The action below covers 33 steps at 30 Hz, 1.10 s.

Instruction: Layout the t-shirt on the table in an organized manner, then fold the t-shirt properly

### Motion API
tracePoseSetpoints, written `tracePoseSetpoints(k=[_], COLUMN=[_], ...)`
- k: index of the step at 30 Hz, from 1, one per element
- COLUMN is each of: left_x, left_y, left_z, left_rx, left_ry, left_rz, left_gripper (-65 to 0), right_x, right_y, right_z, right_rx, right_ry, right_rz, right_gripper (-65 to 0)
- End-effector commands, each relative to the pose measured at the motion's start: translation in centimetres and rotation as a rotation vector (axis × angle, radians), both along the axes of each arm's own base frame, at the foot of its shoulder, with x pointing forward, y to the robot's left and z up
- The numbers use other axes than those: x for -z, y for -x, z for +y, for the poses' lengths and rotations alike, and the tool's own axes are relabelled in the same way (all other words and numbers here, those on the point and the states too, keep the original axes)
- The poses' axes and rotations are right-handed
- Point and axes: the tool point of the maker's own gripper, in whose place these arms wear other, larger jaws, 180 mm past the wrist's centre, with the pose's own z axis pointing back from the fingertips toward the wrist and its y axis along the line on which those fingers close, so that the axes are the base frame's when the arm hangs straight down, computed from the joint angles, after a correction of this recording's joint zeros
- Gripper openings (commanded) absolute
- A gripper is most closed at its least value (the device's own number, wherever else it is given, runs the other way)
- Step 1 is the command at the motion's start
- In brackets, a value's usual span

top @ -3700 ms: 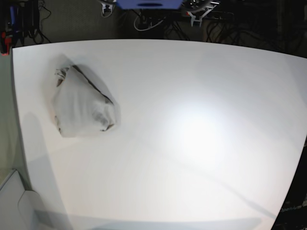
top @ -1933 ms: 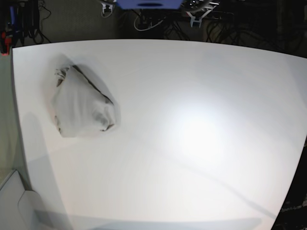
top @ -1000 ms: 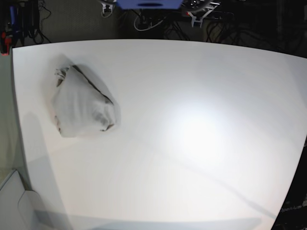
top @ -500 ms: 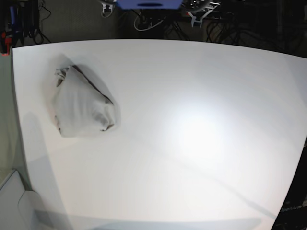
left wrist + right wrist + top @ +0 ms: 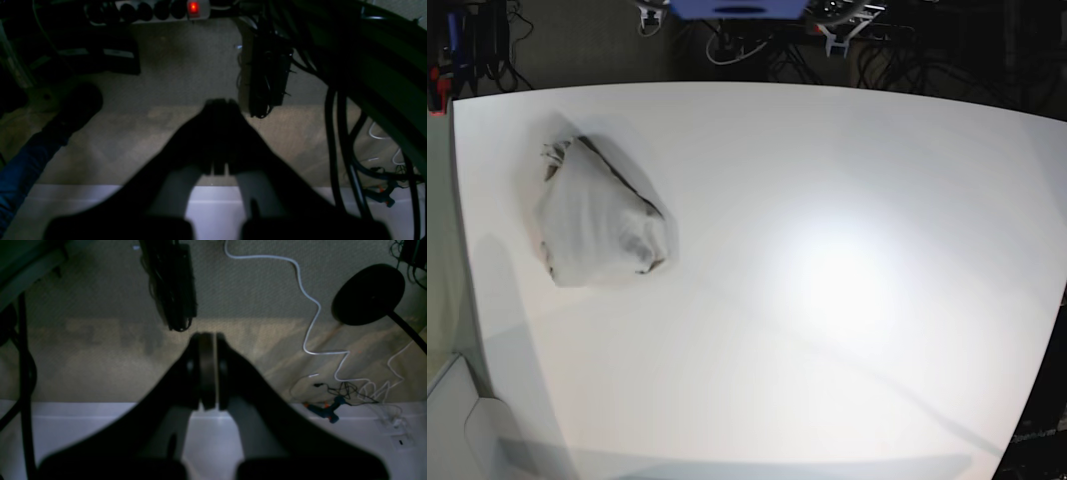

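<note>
Base view shows the t-shirt (image 5: 599,215) lying bunched at the upper left of the table (image 5: 847,200). Both wrist views show the left gripper (image 5: 220,104) and right gripper (image 5: 207,340) closed, holding nothing.

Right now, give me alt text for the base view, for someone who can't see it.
A crumpled light grey t-shirt lies bunched in a heap near the left side of a large white table, seen from above. A bright glare patch sits right of centre, and dark cables run along the floor beyond the far edge.
</note>
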Motion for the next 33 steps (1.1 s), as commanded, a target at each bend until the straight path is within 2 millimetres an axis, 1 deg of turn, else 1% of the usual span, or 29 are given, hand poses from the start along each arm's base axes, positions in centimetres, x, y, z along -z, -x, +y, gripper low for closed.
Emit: tracePoseSetpoints(k=[1, 2, 3, 4, 5, 7, 8, 9, 10, 12, 13, 15, 16, 17, 18, 20, 23, 24, 25, 28, 30, 31, 33], left_x=[0.0, 0.0, 0.0, 0.0, -0.1, -0.3, -0.5, -0.8, -1.1, -2.0, -2.5, -3.3, -3.7, -4.2, -4.7, -5.7, -7.3, -8.1, -9.0, -12.4, -14.4, -15.7, -17.5], left_y=[0.2, 0.4, 1.0, 2.0, 2.4, 2.6, 3.0, 3.0, 3.4, 3.0, 3.2, 3.2, 3.3, 3.1, 3.1, 3.4, 3.6, 3.3, 3.5, 2.0, 1.2, 0.1, -0.7], left_z=[0.3, 0.4, 0.5, 0.5, 0.4, 0.4, 1.1, 1.4, 1.6, 1.7, 1.6, 1.6, 2.1, 2.4, 2.4, 2.5, 2.1, 2.1, 2.4, 2.1, 1.7, 2.1, 2.6], left_rx=[0.006, 0.005, 0.000, -0.001, -0.001, 0.000, 0.003, 0.002, 0.005, 0.008, 0.010, 0.013, 0.017, 0.023, 0.026, 0.031, 0.034, 0.039, 0.050, 0.066, 0.068, 0.077, 0.077], left_ry=[-0.019, -0.020, -0.019, -0.017, -0.015, -0.010, -0.019, -0.021, -0.022, -0.019, -0.016, -0.014, -0.019, -0.022, -0.021, -0.020, -0.008, -0.005, -0.007, 0.008, 0.015, 0.009, 0.000], left_rz=[-0.003, -0.001, 0.008, 0.021, 0.018, -0.019, -0.038, -0.064, -0.079, -0.136, -0.154, -0.188, -0.203, -0.222, -0.236, -0.260, -0.300, -0.325, -0.342, -0.432, -0.462, -0.489, -0.513], left_gripper=[-65.0, -65.0, -65.0, -65.0, -65.0, -65.0, -65.0, -65.0, -65.0, -65.0, -65.0, -65.0, -65.0, -65.0, -65.0, -65.0, -65.0, -65.0, -65.0, -65.0, -65.0, -65.0, -65.0], right_x=[0.0, -0.1, -0.1, -0.2, -0.3, -0.4, -0.7, -0.9, -1.2, -2.1, -2.7, -3.8, -4.4, -5.2, -5.9, -7.4, -9.8, -10.8, -11.9, -15.3, -17.2, -18.2, -19.8], right_y=[0.5, 0.7, 0.8, 1.6, 2.4, 2.9, 3.5, 3.6, 3.9, 3.9, 3.9, 4.1, 4.0, 3.9, 3.9, 3.5, 3.0, 2.8, 2.5, 1.3, 0.6, 0.2, -0.3], right_z=[0.4, 0.4, 0.4, 0.4, 0.3, 0.2, 0.2, 0.0, -0.1, -0.4, -0.6, -0.4, -0.3, -0.7, -1.1, -1.1, -2.1, -2.3, -2.2, -2.8, -3.0, -3.1, -3.2], right_rx=[0.000, 0.000, 0.000, 0.000, 0.000, 0.000, 0.000, -0.001, -0.002, -0.026, -0.042, -0.061, -0.067, -0.074, -0.078, -0.079, -0.090, -0.093, -0.095, -0.122, -0.137, -0.147, -0.159], right_ry=[-0.026, -0.026, -0.026, -0.027, -0.025, -0.025, -0.023, -0.021, -0.019, -0.016, -0.016, -0.023, -0.027, -0.021, -0.017, -0.016, -0.003, -0.001, -0.003, 0.002, 0.001, 0.000, -0.004], right_rz=[0.007, 0.008, 0.010, 0.021, 0.028, 0.015, 0.004, -0.018, -0.036, -0.085, -0.111, -0.150, -0.174, -0.199, -0.220, -0.264, -0.325, -0.347, -0.373, -0.450, -0.490, -0.509, -0.538], right_gripper=[-65.0, -65.0, -65.0, -65.0, -65.0, -65.0, -65.0, -65.0, -65.0, -65.0, -65.0, -65.0, -65.0, -65.0, -65.0, -65.0, -65.0, -65.0, -65.0, -65.0, -65.0, -65.0, -65.0])
